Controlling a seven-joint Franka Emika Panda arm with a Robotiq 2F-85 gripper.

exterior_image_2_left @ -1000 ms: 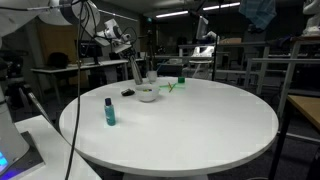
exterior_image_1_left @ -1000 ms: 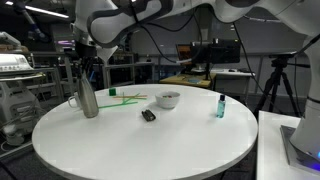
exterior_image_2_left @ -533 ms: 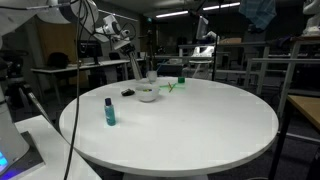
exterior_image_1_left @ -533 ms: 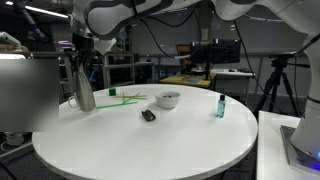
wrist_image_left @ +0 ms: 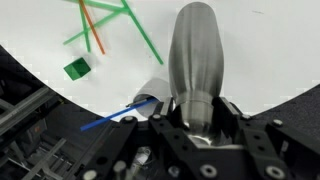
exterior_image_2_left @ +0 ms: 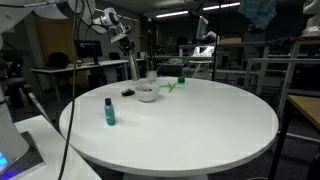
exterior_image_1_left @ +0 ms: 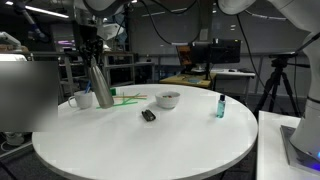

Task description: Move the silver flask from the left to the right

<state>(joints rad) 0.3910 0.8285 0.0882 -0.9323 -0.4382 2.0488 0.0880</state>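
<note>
One gripper (wrist_image_left: pixel 200 113) was clamped on the neck of the silver flask (exterior_image_1_left: pixel 98 84). The flask extended straight down from the jaws, long axis near upright and slightly tilted, base just beside the white mug (exterior_image_1_left: pixel 82 99).

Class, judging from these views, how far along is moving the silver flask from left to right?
Done: the gripper is shut on the neck of the silver flask. In hand: the flask is tilted, beside the white mug, at the left in an exterior view. Left: carry it past the bowl towards the teal bottle, set it down, let go.
</note>
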